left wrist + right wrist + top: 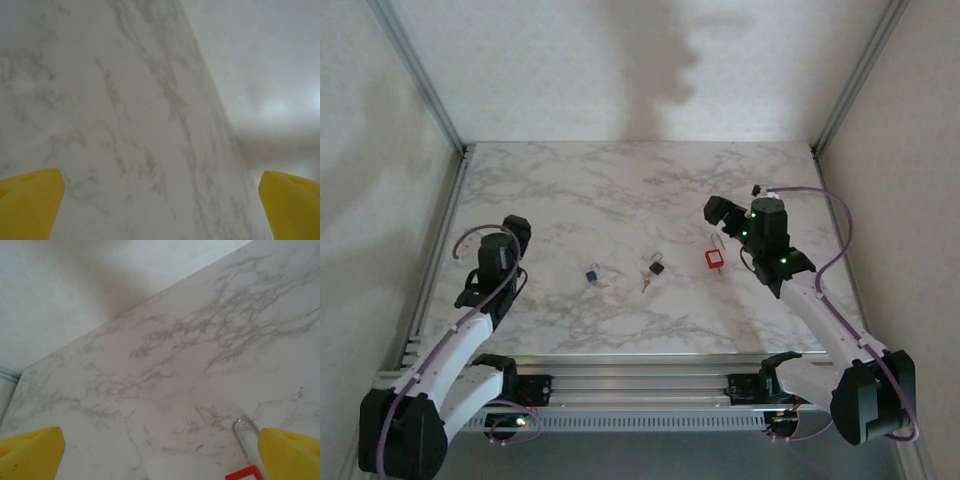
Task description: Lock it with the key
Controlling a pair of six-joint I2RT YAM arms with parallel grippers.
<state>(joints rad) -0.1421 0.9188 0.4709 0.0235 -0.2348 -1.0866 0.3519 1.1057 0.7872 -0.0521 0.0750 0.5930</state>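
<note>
On marble table [620,190], red padlock [712,259] beside wide right hand [161,442], key [645,284] near black padlock [656,267], left hand [160,185] wide

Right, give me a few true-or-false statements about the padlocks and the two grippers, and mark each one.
1. A blue padlock, a black padlock and a red padlock lie on the marble table. True.
2. The right gripper is shut on the red padlock. False: it is open, and the padlock lies on the table beside it.
3. The black padlock lies between the other two. True.
4. The left gripper holds the key. False: it is open and empty; what looks like the key lies by the black padlock.
</note>
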